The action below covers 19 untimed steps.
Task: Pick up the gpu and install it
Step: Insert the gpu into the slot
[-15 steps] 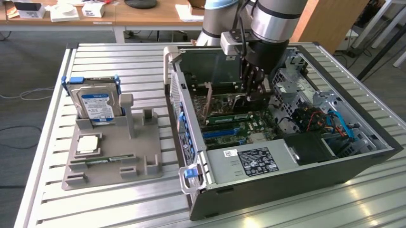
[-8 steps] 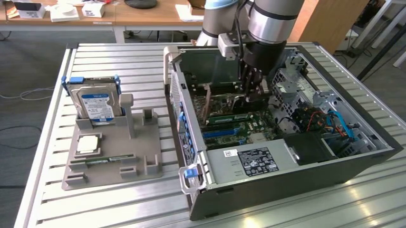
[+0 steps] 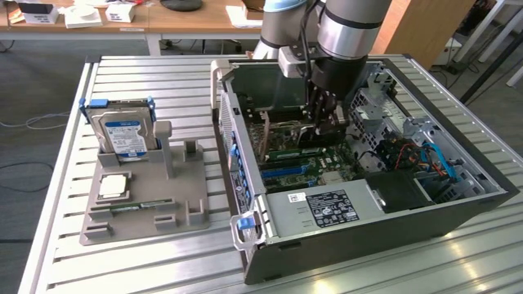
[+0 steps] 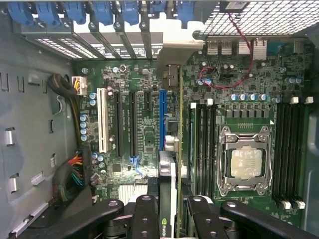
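My gripper [image 3: 325,130] reaches down into the open computer case [image 3: 368,236], over the motherboard [image 3: 307,165]. In the wrist view the gripper [image 4: 170,211] is shut on the gpu [image 4: 169,179], which I see edge-on as a thin dark card with a green logo near the black fingers [image 4: 144,219]. The card runs alongside the long blue slot [image 4: 162,117]. Its silver bracket [image 4: 174,47] reaches the row of blue-clipped rear slot covers. Whether the card sits in a slot I cannot tell.
A grey holder [image 3: 176,202] at the exterior view's left carries a silver hard drive [image 3: 122,135], a processor [image 3: 112,185] and a green memory stick [image 3: 139,206]. Inside the case are the processor socket [image 4: 245,162], memory slots [image 4: 204,144], a white slot [image 4: 104,119] and the power supply [image 3: 327,208].
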{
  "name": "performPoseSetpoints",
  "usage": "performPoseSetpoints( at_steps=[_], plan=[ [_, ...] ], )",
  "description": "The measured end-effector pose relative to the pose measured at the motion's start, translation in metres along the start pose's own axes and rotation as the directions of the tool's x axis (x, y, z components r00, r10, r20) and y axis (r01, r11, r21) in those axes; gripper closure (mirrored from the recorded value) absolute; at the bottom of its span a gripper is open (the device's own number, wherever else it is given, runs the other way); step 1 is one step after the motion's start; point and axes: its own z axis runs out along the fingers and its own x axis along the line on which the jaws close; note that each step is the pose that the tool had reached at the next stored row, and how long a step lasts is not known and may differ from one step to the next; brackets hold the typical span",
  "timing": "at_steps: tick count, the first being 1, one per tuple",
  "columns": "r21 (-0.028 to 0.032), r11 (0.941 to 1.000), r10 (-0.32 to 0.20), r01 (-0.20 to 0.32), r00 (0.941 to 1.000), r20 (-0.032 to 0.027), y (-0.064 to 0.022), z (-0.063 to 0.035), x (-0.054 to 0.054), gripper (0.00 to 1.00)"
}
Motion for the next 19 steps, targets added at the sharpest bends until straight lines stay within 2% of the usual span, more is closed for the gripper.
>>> performPoseSetpoints(
  at_steps=[5, 10, 19],
  plan=[
    [0.0029, 1.0000, -0.001, 0.001, 1.0000, 0.0001, 0.0021, 0.0032, 0.002, 0.73],
    [0.0031, 1.0000, -0.002, 0.002, 1.0000, 0.0003, 0.0022, 0.0038, 0.002, 0.73],
    [0.0030, 1.0000, -0.002, 0.002, 1.0000, 0.0003, 0.0026, 0.0136, 0.002, 0.73]
  ],
)
